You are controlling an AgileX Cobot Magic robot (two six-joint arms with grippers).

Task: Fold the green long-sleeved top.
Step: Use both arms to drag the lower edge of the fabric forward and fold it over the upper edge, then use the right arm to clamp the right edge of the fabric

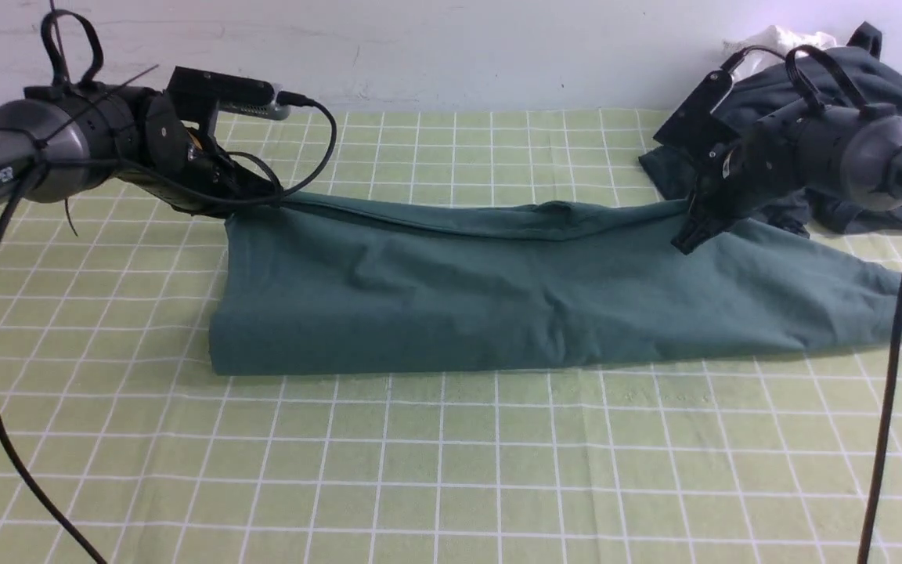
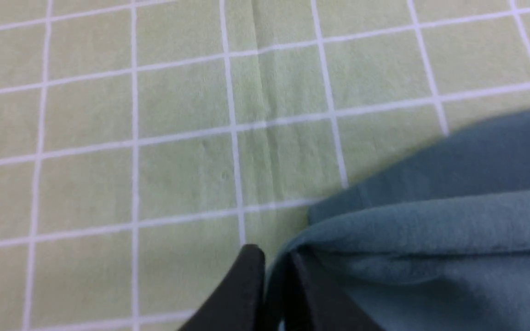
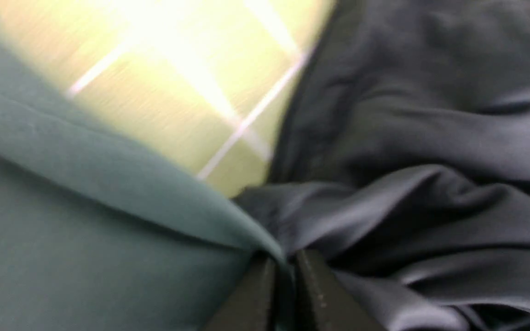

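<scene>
The green long-sleeved top (image 1: 498,290) lies folded lengthwise in a long band across the middle of the checked cloth. My left gripper (image 1: 267,192) is shut on the top's far left corner; the left wrist view shows the green edge (image 2: 430,230) pinched between the dark fingers (image 2: 242,285). My right gripper (image 1: 690,231) is shut on the top's far edge near the right end; the right wrist view shows green fabric (image 3: 85,220) squeezed between the jaws at my gripper (image 3: 283,271). The chest logo and the neck label are hidden.
A dark charcoal-grey garment (image 1: 835,102) is heaped at the back right, right beside my right gripper, and fills the right part of the right wrist view (image 3: 430,161). A small white cloth (image 1: 784,39) peeks out behind it. The green-and-white checked tablecloth (image 1: 420,470) stretches to the front. A white wall (image 1: 459,47) closes the back.
</scene>
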